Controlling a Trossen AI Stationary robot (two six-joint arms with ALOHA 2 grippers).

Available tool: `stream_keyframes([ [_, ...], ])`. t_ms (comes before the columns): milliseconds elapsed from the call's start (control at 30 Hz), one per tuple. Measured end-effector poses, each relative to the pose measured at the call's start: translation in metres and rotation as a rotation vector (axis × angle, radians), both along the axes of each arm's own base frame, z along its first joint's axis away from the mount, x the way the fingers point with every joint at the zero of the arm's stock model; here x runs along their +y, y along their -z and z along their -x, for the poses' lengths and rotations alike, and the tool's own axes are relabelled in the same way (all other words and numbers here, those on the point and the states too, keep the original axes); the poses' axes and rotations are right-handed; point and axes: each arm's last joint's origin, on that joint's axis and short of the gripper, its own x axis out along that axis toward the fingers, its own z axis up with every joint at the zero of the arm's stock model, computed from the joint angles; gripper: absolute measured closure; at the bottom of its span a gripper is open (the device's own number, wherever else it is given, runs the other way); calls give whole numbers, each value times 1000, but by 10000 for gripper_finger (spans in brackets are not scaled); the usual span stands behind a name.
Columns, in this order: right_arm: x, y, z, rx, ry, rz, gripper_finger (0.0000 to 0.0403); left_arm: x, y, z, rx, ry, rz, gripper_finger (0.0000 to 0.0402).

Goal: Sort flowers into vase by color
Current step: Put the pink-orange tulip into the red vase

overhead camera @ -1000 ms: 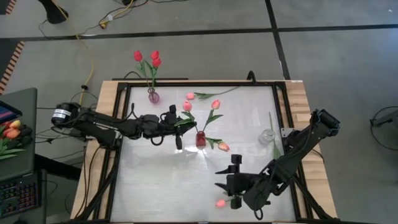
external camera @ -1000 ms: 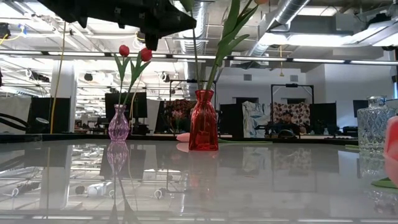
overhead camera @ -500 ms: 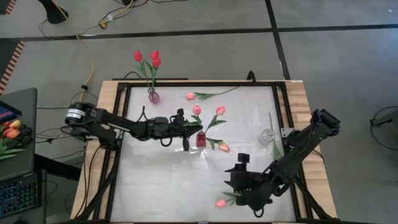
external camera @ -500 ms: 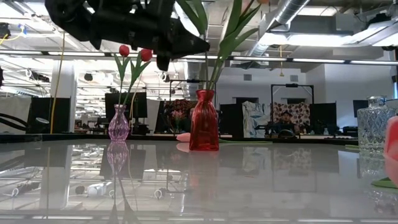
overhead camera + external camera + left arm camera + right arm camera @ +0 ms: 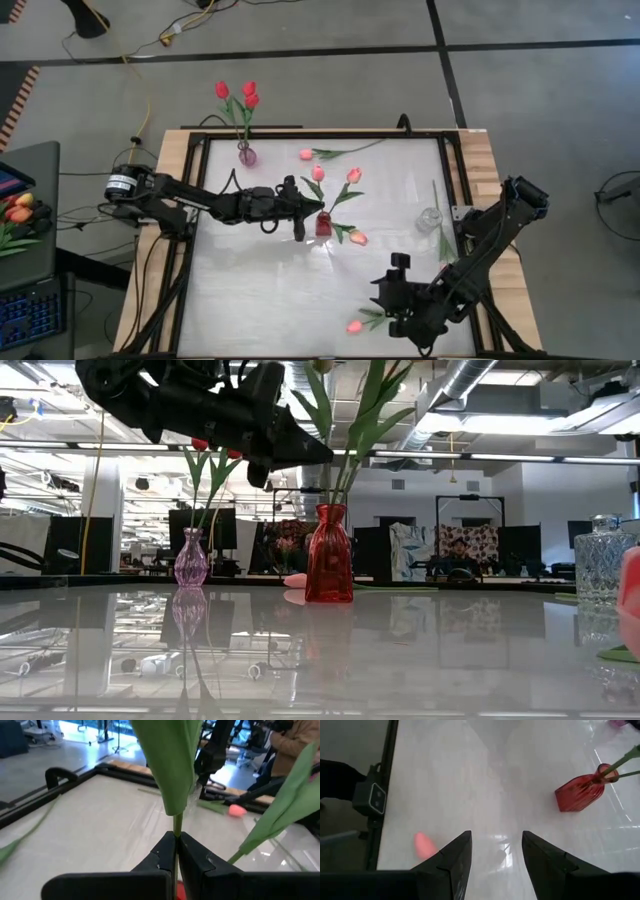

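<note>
Left gripper (image 5: 176, 851) lowers a tulip stem (image 5: 177, 827) into the red vase (image 5: 323, 223).
It stays clamped on the stem and must release next; right gripper (image 5: 495, 851), fingers apart, hovers near a pink tulip (image 5: 354, 326).

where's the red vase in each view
High: red vase mid-table, just off the left pincer.
Low: centre, on the tabletop.
Left wrist: only a red sliver at the bottom edge, probably its mouth.
Right wrist: upper right.
Shared landmark: the green stems rising from it.

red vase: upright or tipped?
Upright. The low view shows the red vase standing on its base on the table, neck up, green stems rising from its mouth; the left gripper is shut on one stem.
</note>
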Motion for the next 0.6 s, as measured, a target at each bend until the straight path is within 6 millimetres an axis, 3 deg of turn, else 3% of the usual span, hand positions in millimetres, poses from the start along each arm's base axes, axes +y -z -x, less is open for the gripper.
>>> stream_keyframes([
  [267, 0, 4, 4, 114, -62, -50, 204, 0, 2, 0, 14, 5, 19, 397],
  [600, 9, 17, 8, 323, -168, -144, 204, -2, 10, 2, 102, 48, 28, 324],
])
